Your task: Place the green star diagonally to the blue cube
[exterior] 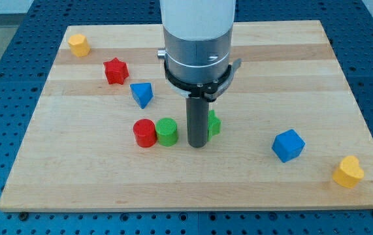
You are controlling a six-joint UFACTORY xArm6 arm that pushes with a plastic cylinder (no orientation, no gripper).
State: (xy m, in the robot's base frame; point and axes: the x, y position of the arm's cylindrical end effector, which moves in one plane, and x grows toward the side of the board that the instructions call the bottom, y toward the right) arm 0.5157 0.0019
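The green star [213, 123] lies near the board's middle, mostly hidden behind my rod. Only its right edge shows. My tip [197, 145] rests on the board right against the star's left side. The blue cube [287, 145] sits to the right and a little lower, apart from the star. The arm's wide grey and white body rises above the rod toward the view's top.
A green cylinder [167, 132] and red cylinder [144, 133] stand side by side just left of my tip. A blue pyramid-like block [142, 94], red star [115, 70] and yellow block [78, 45] lie upper left. A yellow heart [348, 172] sits at lower right.
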